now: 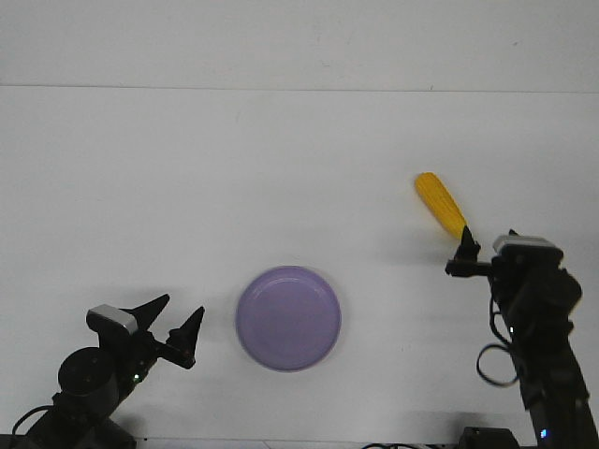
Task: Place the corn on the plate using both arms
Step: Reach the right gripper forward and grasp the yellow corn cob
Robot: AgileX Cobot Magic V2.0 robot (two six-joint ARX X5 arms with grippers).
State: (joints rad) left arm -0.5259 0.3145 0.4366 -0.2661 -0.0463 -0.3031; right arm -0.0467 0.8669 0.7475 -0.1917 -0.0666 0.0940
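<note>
The yellow corn (438,203) lies slanted at the right of the white table, thick end pointing away and left. Its near end sits behind the fingers of my right gripper (465,245), which is open; the pale tip is hidden behind the black fingers. The lavender plate (288,318) rests empty near the table's front middle, well left of the corn. Left of the plate, my left gripper (177,320) stands open with nothing between its pointed fingers, which aim toward the plate.
The white table (281,168) stretches back to a pale wall. A looped black cable (493,360) hangs beside the right arm near the front edge.
</note>
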